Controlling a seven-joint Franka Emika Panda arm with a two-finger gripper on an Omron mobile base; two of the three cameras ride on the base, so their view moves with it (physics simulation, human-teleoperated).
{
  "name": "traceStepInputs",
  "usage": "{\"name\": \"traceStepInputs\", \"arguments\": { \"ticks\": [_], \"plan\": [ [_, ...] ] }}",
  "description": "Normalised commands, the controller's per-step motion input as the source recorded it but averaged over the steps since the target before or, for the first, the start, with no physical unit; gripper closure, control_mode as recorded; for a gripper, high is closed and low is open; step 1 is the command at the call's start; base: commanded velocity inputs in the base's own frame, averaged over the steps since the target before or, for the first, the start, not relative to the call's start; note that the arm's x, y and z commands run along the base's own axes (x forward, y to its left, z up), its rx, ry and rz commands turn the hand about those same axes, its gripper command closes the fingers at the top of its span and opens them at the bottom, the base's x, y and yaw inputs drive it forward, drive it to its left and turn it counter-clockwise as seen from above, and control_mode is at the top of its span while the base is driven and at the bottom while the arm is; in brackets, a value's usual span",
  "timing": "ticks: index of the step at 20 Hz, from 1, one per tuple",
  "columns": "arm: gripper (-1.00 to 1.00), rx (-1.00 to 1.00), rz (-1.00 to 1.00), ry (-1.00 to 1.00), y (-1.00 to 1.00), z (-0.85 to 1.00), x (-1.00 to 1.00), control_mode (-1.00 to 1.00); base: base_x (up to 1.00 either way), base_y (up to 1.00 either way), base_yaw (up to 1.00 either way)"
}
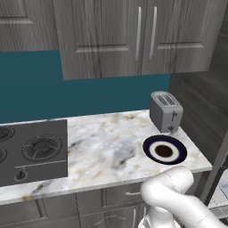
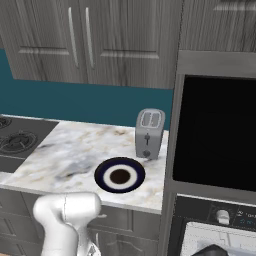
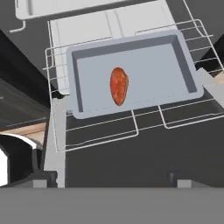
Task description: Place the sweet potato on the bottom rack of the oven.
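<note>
- Hand view: I look down along the gripper onto an oven rack. The finger tips barely show at the bottom edge, but they are spread wide apart. Nothing sits between them that I can see.
- The sweet potato (image 3: 119, 85) lies in a shallow grey tray (image 3: 186, 65), toward the near side of its floor, long axis running roughly up and down in this view. Its lower end is right by the tray's near wall.
- The tray rests on a pale wire rack (image 3: 144, 127), pulled forward; wire bars show past the tray's near edge and both sides.
- Beyond the tray, toward the top of this view, a second pale panel and another rim show, too cropped for me to name.
- Right base view: the oven (image 2: 215, 130) stands right of the counter, dark panel in a steel-grey frame, with a knob and pale wire-rack interior at the lower edge.
- On the marble counter (image 1: 107, 147) a white plate (image 1: 164, 150) with a dark blue rim lies near the front edge, a dark patch at its centre.
- A silver two-slot toaster (image 1: 165, 111) stands upright just behind the plate.
- A cooktop (image 1: 33, 151) sits at the counter's left end.
- Grey wall cabinets (image 1: 133, 35) hang above a teal backsplash.
</note>
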Motion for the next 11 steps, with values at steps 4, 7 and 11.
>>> {"name": "traceStepInputs", "arguments": {
  "ticks": [4, 7, 11],
  "plan": [
    [-1.00, -0.03, 0.00, -0.10, 1.00, 0.15, -0.54, -1.00, 0.00, 0.00, 0.00],
    [-1.00, -0.05, 0.01, -0.20, 1.00, 0.55, -0.15, -1.00, 0.00, 0.00, 0.00],
    [-1.00, -0.12, 0.00, -0.18, 1.00, 0.92, -0.07, -1.00, 0.00, 0.00, 0.00]
  ]
}}
